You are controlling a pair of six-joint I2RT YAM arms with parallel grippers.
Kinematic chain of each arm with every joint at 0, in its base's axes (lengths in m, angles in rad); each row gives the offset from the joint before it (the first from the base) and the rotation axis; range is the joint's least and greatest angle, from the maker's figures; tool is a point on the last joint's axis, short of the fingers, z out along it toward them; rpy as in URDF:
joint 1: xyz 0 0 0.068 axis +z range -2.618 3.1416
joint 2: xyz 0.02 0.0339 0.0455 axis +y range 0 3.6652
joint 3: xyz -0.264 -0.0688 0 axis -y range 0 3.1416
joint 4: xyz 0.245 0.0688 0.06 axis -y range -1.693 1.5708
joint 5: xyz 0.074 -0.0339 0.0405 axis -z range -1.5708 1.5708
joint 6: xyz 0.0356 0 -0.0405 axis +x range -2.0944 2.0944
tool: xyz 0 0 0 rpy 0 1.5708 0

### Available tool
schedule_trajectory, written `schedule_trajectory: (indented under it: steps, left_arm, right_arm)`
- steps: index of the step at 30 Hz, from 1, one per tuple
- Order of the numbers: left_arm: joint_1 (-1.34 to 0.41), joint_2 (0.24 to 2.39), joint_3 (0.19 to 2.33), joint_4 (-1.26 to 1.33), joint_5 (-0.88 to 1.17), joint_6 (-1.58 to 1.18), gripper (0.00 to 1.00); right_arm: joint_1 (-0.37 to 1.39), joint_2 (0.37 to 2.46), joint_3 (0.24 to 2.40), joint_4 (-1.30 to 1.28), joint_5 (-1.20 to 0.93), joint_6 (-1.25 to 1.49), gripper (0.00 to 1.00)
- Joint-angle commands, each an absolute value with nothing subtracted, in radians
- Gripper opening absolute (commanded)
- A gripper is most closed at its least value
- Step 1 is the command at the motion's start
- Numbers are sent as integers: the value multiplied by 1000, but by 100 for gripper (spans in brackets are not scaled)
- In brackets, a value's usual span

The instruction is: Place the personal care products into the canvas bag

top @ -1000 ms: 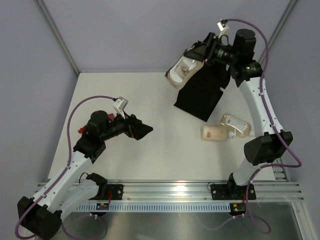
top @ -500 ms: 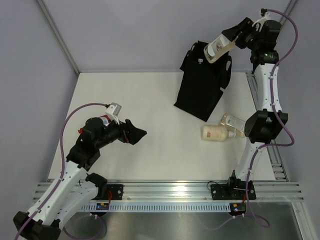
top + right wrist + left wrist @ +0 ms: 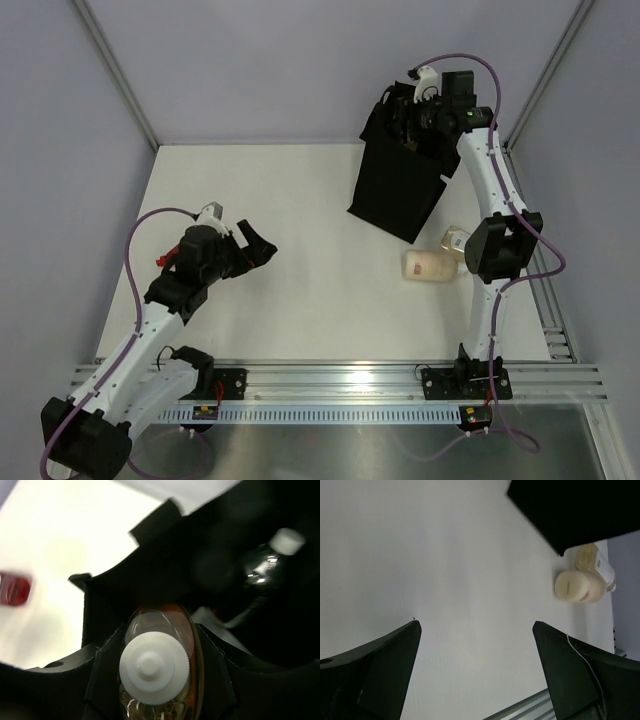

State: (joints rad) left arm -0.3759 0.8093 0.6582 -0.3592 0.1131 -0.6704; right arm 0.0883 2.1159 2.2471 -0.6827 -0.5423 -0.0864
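A clear amber bottle with white cap point(image 3: 156, 667) is gripped by the right hand point(image 3: 412, 110), apparently at the mouth of the black fabric bag point(image 3: 400, 190), upper right; the left hand point(image 3: 258, 248) is spread wide over the counter point(image 3: 320, 300).

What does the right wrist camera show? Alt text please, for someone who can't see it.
A clear amber bottle with a white screw cap, cap facing the camera, is held in the right gripper at the open mouth of the black canvas bag. A shiny silver item glints inside the bag, and a blurred red shape shows at far left.
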Motion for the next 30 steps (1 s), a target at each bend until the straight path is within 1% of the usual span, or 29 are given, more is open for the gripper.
schedule_trajectory:
  steps: [1, 3, 8, 11, 13, 15, 16, 17, 18, 22, 23, 24, 30]
  left_arm:
    - [-327, 824, 660, -377, 14, -839, 99]
    - [-305, 824, 654, -382, 5, -897, 99]
    - [-258, 821, 663, -399, -38, -934, 99]
    - [-247, 821, 669, -426, -54, -931, 99]
    - [-241, 824, 670, -455, -64, -933, 99]
    - [-235, 822, 667, -472, -75, -930, 99]
    - [-230, 821, 663, -488, -78, -930, 99]
    - [-229, 819, 661, -494, -86, -931, 99]
    - [-224, 819, 660, -517, -95, -937, 99]
    - [-212, 821, 657, -549, -123, -948, 99]
    - [-207, 822, 652, -549, -118, -948, 99]
    - [-203, 825, 650, -549, -117, -946, 99]
    - [-198, 876, 666, -551, -103, -881, 99]
  right_arm:
    - [103, 2103, 2307, -755, -597, -250, 15]
    - [104, 2124, 2316, -804, -621, -265, 19]
    - [103, 2109, 2250, -789, -644, -244, 20]
    - [103, 2105, 2232, -788, -646, -232, 26]
    - [104, 2109, 2229, -798, -644, -232, 36]
    - [106, 2109, 2220, -810, -635, -235, 52]
    - [104, 2108, 2215, -814, -631, -241, 66]
    - [104, 2106, 2212, -819, -623, -244, 71]
    - [104, 2099, 2204, -821, -615, -248, 79]
    - [104, 2072, 2230, -850, -574, -255, 90]
    - [103, 2065, 2236, -857, -559, -255, 96]
    - [98, 2045, 2244, -859, -557, -255, 98]
    - [77, 1948, 2260, -865, -515, -259, 99]
